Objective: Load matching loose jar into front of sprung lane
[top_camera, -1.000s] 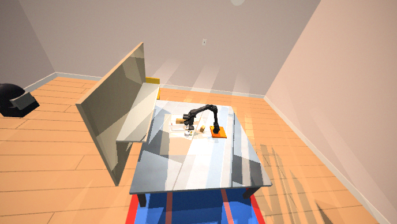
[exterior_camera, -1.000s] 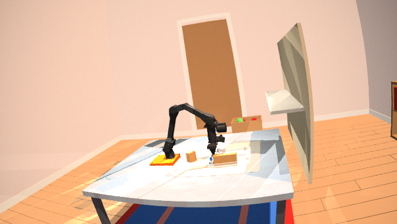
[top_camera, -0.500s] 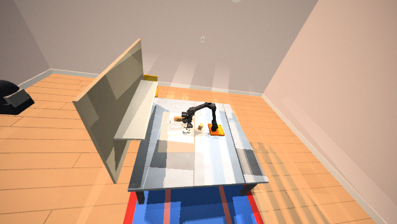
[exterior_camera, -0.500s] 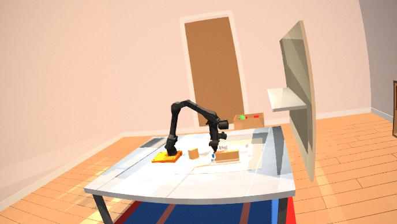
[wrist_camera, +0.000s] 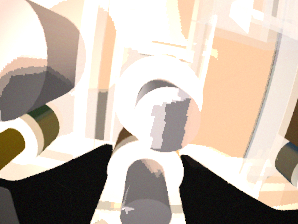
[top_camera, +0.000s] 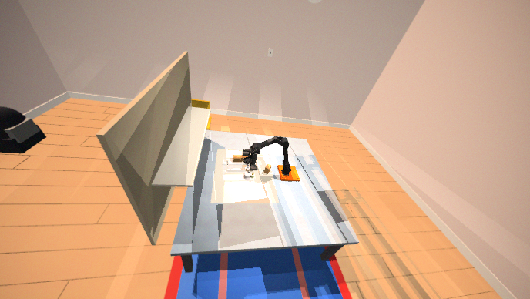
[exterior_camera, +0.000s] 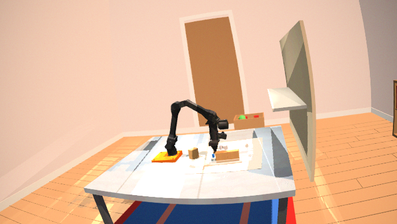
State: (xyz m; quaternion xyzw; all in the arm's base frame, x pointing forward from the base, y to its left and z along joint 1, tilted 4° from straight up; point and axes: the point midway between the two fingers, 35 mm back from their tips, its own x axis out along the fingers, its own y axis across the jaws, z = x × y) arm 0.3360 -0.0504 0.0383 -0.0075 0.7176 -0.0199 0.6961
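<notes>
My gripper is shut on a white jar with a grey top. This held jar fills the space between the black fingers in the wrist view. A second white jar with a grey top stands directly ahead of it, very close in this view; whether they touch cannot be told. Pale lane walls run ahead on both sides, washed out by glare. The pusher plate, the front stop and the held jar's base cannot be made out. The arm hides the held jar in the top view.
In the wrist view, a large grey-and-white cylinder and an olive-banded cylinder are left; a grey-blue one is right. A wooden block stands near the base. A long wooden block and small blue item are beside the gripper.
</notes>
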